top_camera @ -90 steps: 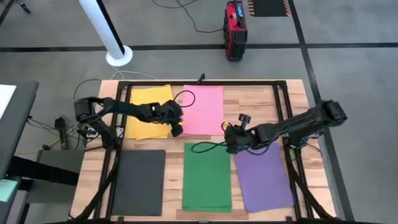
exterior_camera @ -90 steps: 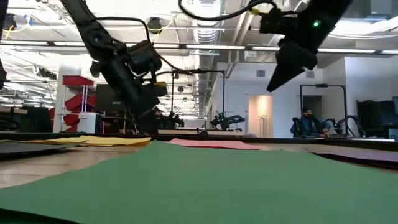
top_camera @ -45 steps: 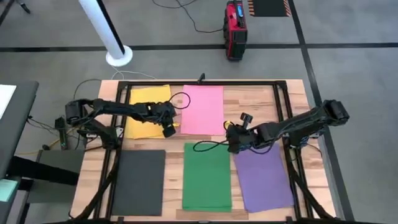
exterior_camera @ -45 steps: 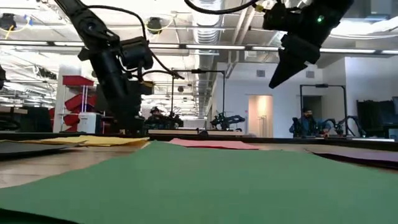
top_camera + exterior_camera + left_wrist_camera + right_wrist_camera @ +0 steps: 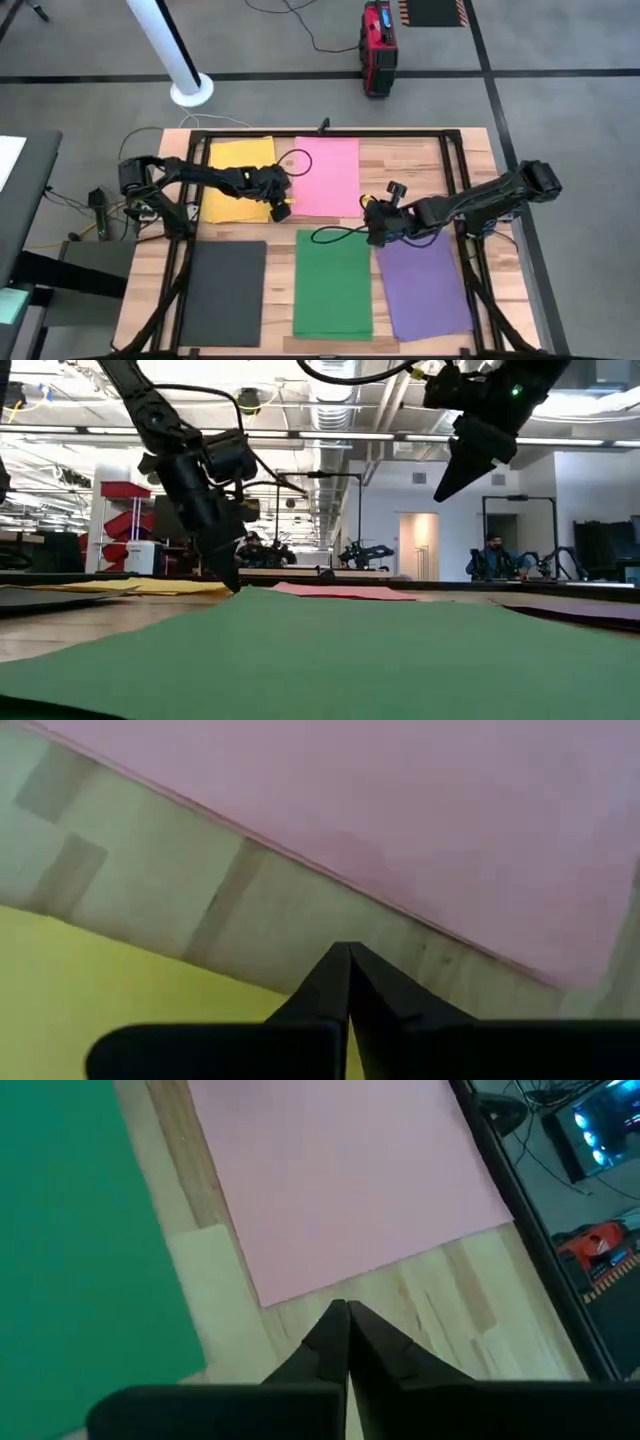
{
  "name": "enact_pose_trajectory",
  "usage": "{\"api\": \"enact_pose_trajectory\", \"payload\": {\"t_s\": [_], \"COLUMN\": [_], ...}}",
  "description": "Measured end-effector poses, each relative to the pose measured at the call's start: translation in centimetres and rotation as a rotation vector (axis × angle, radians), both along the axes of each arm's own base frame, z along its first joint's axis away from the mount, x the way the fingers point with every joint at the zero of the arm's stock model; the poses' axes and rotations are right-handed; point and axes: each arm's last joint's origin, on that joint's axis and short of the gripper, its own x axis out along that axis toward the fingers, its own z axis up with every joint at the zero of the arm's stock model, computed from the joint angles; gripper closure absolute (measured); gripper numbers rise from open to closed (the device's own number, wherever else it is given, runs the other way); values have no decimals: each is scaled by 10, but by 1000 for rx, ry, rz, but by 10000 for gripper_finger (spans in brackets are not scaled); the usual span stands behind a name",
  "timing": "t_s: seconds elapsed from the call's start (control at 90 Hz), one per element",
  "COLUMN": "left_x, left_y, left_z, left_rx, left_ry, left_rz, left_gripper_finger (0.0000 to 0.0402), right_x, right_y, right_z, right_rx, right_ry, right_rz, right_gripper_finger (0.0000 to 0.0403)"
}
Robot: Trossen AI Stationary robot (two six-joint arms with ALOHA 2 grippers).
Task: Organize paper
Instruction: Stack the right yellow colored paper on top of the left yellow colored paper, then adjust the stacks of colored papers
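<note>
I see the yellow paper (image 5: 238, 180) lying flat at the far left of the table (image 5: 400, 165), long side running away from me, and my left gripper (image 5: 281, 211), pinched shut on nothing, sits at its near right corner, much closer than my shut, empty right gripper (image 5: 374, 236).

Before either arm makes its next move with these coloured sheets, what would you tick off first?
1. Left end effector shut, holding nothing, by the yellow sheet's corner: ok.
2. Right end effector shut and empty, raised over bare wood between the pink sheet, green sheet and purple sheet: ok.
3. Sheets lie apart, none overlapping, including the dark grey sheet: ok.
4. Yellow sheet flat on the table: ok.
5. Left fingertips touching the table: cannot tell.
</note>
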Motion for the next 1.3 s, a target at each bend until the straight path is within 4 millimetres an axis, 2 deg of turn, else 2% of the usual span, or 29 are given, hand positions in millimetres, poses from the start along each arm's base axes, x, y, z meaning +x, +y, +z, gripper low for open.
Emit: {"api": "enact_pose_trajectory", "payload": {"t_s": [0.244,0.411,0.656,0.856,0.956,1.156,1.3], "left_x": [-25,-31,-33,-47,-44,-36,-38], "left_y": [-20,-24,-32,-27,-23,-29,-33], "left_z": [15,25,54,56,53,40,33], "left_rx": [-52,-47,-29,62,8,-164,-181], "left_ry": [141,85,-89,0,-83,-357,-407], "left_rz": [-12,20,-25,88,99,-5,-13], "left_gripper_finger": [401,401,401,401,401,401,401], "right_x": [-1,-1,-1,-1,-7,-27,-44], "right_y": [0,0,0,0,0,9,13], "right_z": [0,0,-1,-2,-16,-53,-72], "right_rx": [0,2,0,19,35,251,277], "right_ry": [6,4,7,19,42,101,166], "right_rz": [-3,-6,-3,7,14,69,28], "right_gripper_finger": [403,403,403,403,403,403,403]}}
